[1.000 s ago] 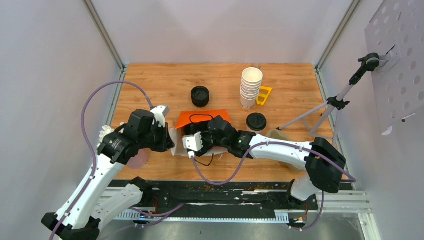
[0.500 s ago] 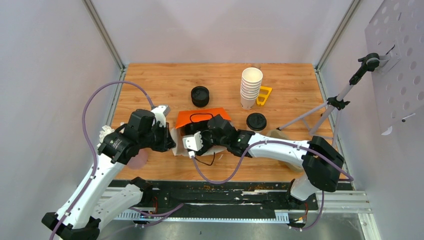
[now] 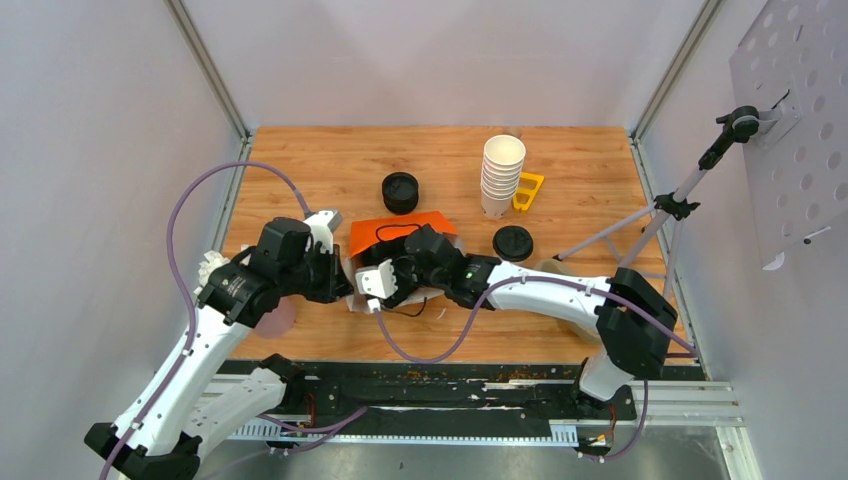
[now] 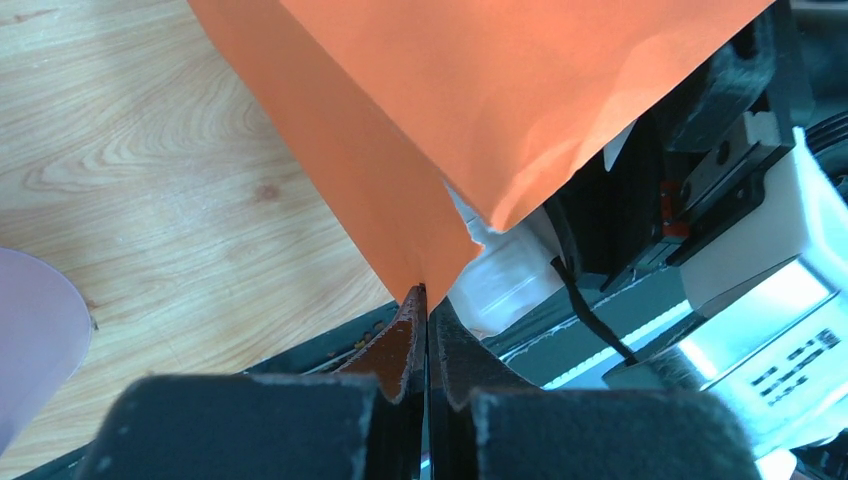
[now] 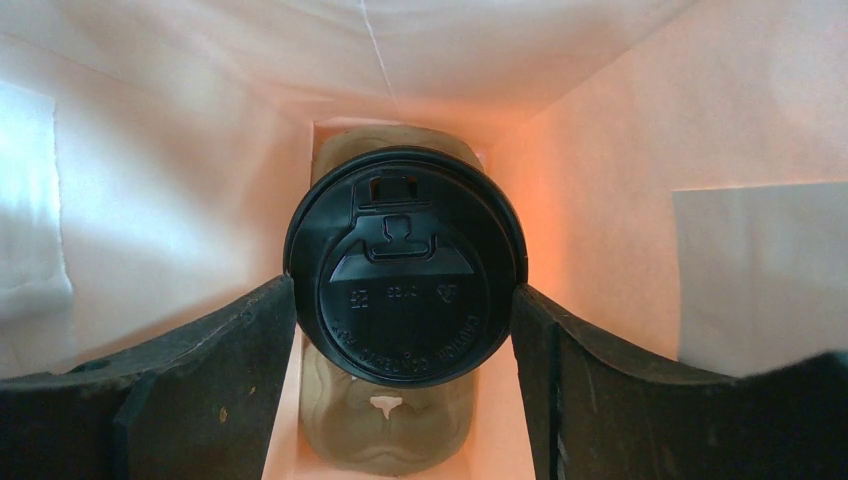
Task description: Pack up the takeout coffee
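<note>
The orange paper bag (image 3: 400, 232) sits mid-table with its mouth held wide. My left gripper (image 4: 427, 292) is shut on the bag's orange edge; in the top view it (image 3: 335, 283) is at the bag's left side. A takeout coffee cup with a black lid (image 5: 405, 268) is inside the bag, above a brown pulp carrier (image 5: 385, 430). My right gripper (image 5: 405, 300) is shut on it, a finger pressing each side of the lid. In the top view the bag hides those fingers. Round black lids show on the table (image 3: 400, 192) (image 3: 512, 243).
A tall stack of lidless white cups (image 3: 500, 175) stands at the back with a yellow piece (image 3: 528, 190) beside it. A pale pink cup (image 3: 278, 318) lies under my left arm. A tripod (image 3: 640, 225) leans in from the right, near a tan object (image 3: 555, 268).
My right arm has shifted a little left and further into the bag, and the bag's orange panel has tilted slightly. The left gripper has kept its hold.
</note>
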